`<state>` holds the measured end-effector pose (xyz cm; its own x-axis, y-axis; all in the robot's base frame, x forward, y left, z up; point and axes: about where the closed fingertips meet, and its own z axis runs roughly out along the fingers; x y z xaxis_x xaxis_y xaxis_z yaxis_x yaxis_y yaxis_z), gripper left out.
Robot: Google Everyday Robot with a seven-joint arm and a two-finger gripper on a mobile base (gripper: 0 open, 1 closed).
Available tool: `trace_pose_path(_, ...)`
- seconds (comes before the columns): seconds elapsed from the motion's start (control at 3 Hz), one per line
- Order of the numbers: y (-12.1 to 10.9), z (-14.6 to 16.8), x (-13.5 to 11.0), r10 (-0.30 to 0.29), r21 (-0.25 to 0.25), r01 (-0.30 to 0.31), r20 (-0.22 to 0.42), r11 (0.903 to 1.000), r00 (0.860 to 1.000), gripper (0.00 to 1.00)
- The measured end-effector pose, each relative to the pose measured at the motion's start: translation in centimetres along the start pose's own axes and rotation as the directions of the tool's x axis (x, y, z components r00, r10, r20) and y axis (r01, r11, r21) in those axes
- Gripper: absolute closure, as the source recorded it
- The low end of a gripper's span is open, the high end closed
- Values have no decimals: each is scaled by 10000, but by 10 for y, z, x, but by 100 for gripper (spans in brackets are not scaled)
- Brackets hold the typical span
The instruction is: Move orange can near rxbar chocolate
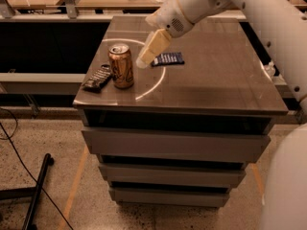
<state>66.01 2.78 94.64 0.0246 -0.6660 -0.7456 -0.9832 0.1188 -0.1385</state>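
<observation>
Hovering gripper (144, 60), empty, open or closed unclear, just beside orange can (121, 66) by rxbar chocolate (97, 78)

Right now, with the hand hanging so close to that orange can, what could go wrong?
1. The hand hangs just beside the upright orange can; a sideways swing might tip it.
2. The can and the rxbar chocolate sit close to the table edge, so a knock could push the bar off.
3. The blue bar lies close behind the hand and might get dragged.
</observation>
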Motion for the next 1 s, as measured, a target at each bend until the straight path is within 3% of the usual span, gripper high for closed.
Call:
trace_pose_path(0.33,-15,-74,37,567,921,-622,608,9938,9965,0)
trace_pose_path(0.67,-23,-122,59,855,1593,-1000,958,9822,9917,0)
trace_pose_path(1.0,-24,-127,60,869,1674,-1028,998,9805,9912,0)
